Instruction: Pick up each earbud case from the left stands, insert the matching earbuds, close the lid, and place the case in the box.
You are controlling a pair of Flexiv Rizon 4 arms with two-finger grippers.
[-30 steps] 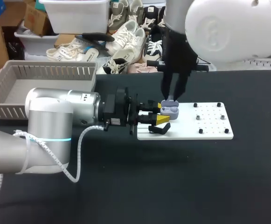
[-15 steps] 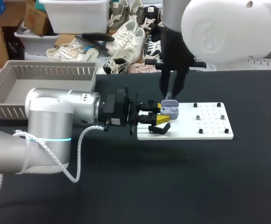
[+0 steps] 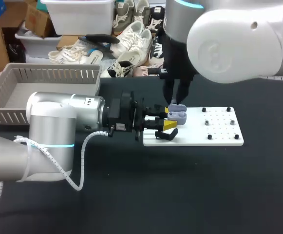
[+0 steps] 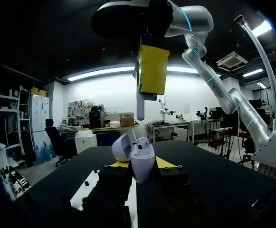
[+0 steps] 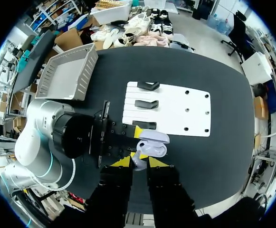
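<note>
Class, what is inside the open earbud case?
One seated earbud shows in the earbud case; its wall hides the other slot. The right gripper holds a second earbud above it.

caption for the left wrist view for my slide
The left claw holds the open lavender earbud case upright; the right claw hangs above it with an earbud.

Not much here besides the job stuff: a black counter with a flat white board lying on it, and little dark pegs dotted over the board's right half.
</note>
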